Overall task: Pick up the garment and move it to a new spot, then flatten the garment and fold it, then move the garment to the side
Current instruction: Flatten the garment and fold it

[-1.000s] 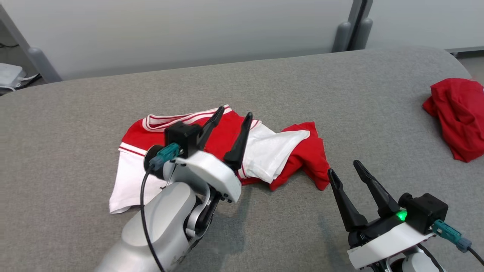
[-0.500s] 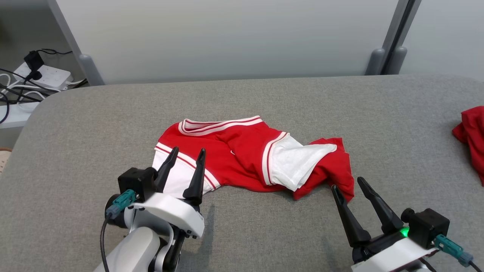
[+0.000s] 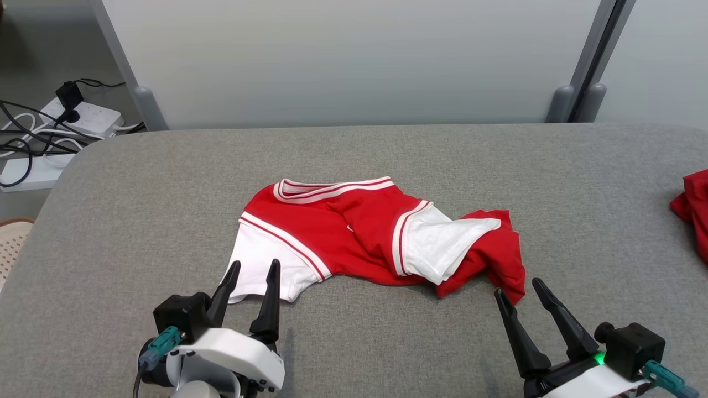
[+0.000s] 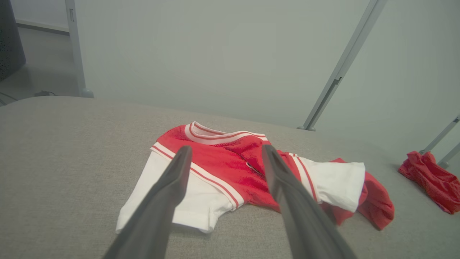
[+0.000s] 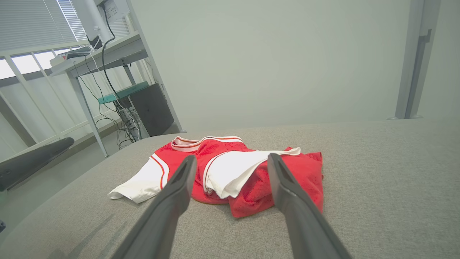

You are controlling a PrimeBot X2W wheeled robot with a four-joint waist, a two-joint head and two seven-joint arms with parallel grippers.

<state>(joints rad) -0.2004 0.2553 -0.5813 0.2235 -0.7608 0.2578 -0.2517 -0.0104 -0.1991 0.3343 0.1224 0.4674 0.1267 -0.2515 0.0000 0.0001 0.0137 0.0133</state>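
- Red-and-white T-shirt point(image 3: 354, 232) is lying crumpled at the middle of the grey padded table point(image 3: 387, 149).
- Left gripper point(image 3: 255, 263) and right gripper point(image 3: 517, 286) are hovering at its near edge, jaws spread, empty.
- Left wrist view is catching the red cloth point(image 4: 431, 180) whole.
- Right wrist view is catching a computer tower point(image 5: 152, 108).

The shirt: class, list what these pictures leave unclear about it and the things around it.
- Shirt hem: head view, bunched under its own sleeve.
- Red cloth: head view, cut off by right edge.
- Shirt's chest mark: left wrist view, too small to read.
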